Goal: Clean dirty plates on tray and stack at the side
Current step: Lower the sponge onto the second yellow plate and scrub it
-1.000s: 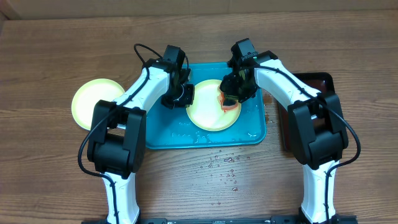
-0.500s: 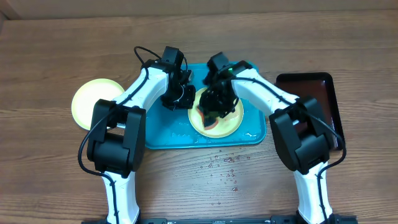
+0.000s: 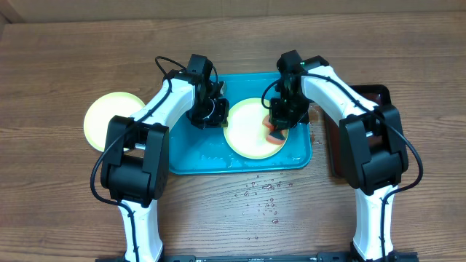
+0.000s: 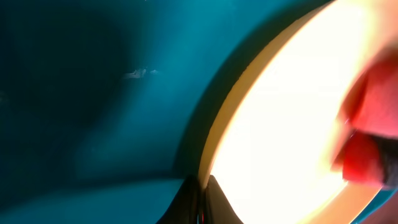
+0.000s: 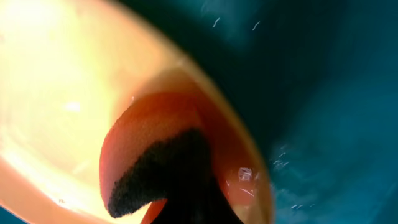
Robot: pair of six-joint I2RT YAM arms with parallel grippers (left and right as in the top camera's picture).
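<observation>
1. Turquoise plastic, wet and beaded with water, forms the tray [image 3: 196,156] at mid-bench [image 3: 58,204]. One pale yellow plate [image 3: 244,135] lies in its right half.
2. The left end effector [image 3: 218,116] is closed narrow on that plate's left rim and pins it. The right end effector [image 3: 279,122] grips an orange sponge [image 3: 274,135], pressed on the plate's right edge.
3. As I judge it, the scrubbing of this plate is under way. A second plate [image 3: 109,120] sits on the bare bench well left of the tray, seemingly already set aside. I cannot tell whether another lies beneath it. What remains is to finish this plate and stack it there.
4. Only the overhead view shows the side plate, the droplets [image 3: 262,191] in front of the tray and the dark tray [image 3: 375,93] at far right. Only the left wrist view shows the fingertips [image 4: 186,208] meeting on the rim. The right wrist view best shows the sponge's dark rough layer.
</observation>
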